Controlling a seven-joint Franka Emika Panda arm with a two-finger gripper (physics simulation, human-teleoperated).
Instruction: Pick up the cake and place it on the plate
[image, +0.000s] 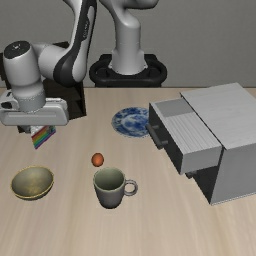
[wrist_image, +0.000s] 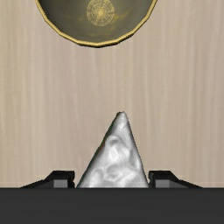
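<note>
1. My gripper (image: 38, 122) is closed on the cake (wrist_image: 114, 159), a wedge-shaped slice with lumpy white icing on top and rainbow-striped sides. Both black fingertips (wrist_image: 59, 178) sit against its wide end, one on each side.
2. The wedge's long axis runs straight out from my hand, across the line between my fingers. Its tip points at the round olive-green bowl (wrist_image: 96, 16) with the yellow rim.
3. The cake hangs by the edge of the pale wooden worktop (image: 60, 225) on the exterior view's left, nearer the back edge than the front. I cannot tell whether it is clear of the wood.
4. The bowl sits near the front corner on that same side.
5. A small orange-brown ball (image: 97, 159) and a grey-green mug (image: 113, 186) stand towards the worktop's middle and front, well apart from the cake.
6. The round blue-and-white patterned plate (image: 130, 121) lies by the back edge, about midway along it. From my jaws it is off to the exterior view's right, so it lies sideways to the wedge's axis, not along it. I judge the coming move to be a lift and a sideways carry.
7. Farthest is the boxy grey cabinet (image: 225, 140), just beside the plate on its far side. Overshooting would bring me against it.
</note>
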